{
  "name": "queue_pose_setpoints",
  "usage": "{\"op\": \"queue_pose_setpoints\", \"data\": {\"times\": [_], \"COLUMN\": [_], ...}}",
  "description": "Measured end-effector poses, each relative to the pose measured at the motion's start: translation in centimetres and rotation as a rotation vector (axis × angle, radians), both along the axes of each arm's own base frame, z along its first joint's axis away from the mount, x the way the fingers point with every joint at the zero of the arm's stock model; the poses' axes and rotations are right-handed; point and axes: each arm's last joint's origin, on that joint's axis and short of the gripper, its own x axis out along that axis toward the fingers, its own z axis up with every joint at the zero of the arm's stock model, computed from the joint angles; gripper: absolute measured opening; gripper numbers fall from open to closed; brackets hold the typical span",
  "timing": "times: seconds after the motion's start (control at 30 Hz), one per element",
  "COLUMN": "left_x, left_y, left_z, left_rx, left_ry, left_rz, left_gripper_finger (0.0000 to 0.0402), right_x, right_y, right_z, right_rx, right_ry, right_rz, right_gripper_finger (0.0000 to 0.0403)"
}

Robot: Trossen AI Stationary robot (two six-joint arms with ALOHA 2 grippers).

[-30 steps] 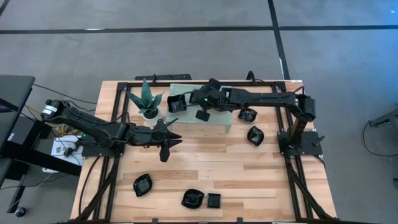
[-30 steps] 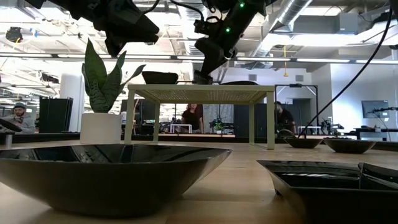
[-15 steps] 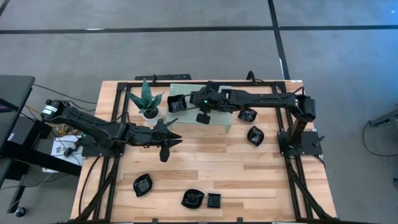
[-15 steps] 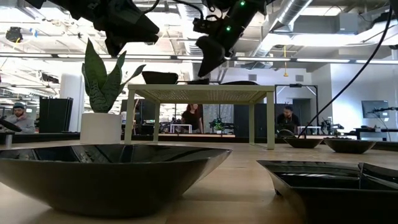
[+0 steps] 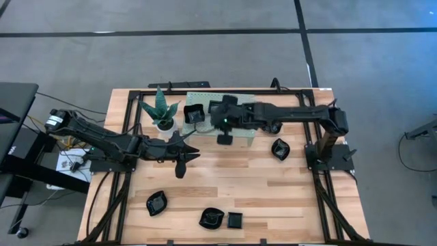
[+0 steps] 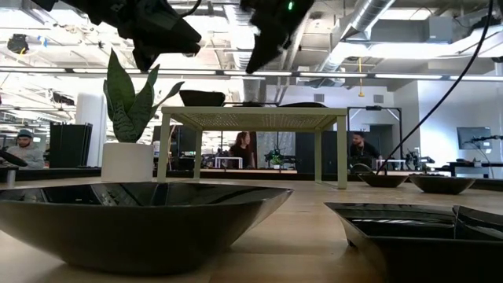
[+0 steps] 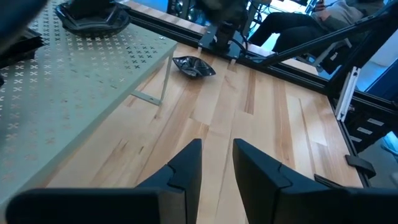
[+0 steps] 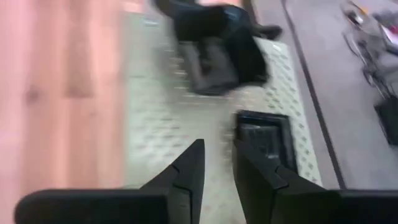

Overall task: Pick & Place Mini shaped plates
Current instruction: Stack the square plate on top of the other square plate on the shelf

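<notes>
mini shaped plates (image 5: 156, 203) lie in two groups: three in the lower centre of the high view on the worktop (image 5: 239, 171), others on and beside the pale green stand (image 5: 205, 100) at upper centre. square plate (image 8: 266, 140) sits on the stand just ahead of the right tool (image 8: 216, 163); fingers slightly apart, nothing between them. that tool (image 5: 223, 131) hangs over the stand's near edge. left tool (image 5: 183, 162) hovers mid-left, fingers apart and empty, well apart from any plate. judgement: lower plates lie nearer the left arm, below its tool in the frame.
</notes>
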Motion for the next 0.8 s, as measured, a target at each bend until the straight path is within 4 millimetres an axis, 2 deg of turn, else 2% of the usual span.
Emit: {"op": "queue_pose_setpoints", "data": {"times": [0.17,0.33,0.4,0.5,0.63,0.8], "left_x": [-0.2,-0.4,-0.4,-0.4,-0.4,-0.3], "left_y": [-0.7,-1.5,-1.6,-1.7,-1.7,-1.7], "left_z": [0.0,0.1,0.2,0.3,0.2,0.4], "left_rx": [-0.015,-0.021,-0.024,-0.025,-0.031,-0.037], "left_ry": [-0.002,-0.018,-0.025,-0.03,-0.03,-0.047], "left_rz": [-0.025,-0.063,-0.068,-0.068,-0.064,-0.064], "left_gripper_finger": [0.0092,0.0092,0.0092,0.0092,0.0092,0.0092], "right_x": [-1.1,-4.8,-6.4,-8.5,-10.5,-10.1], "right_y": [4.4,7.3,8.3,9.9,12.8,15.6], "right_z": [1.8,3.8,3.6,1.4,-3.6,-7.2], "right_rx": [-0.061,-0.041,-0.001,0.102,0.287,0.641], "right_ry": [0.092,0.139,0.128,0.132,0.185,0.229], "right_rz": [0.097,0.095,0.077,0.078,0.184,0.43], "right_gripper_finger": [0.0075,0.0075,0.0075,0.0075,0.0075,0.0075]}}
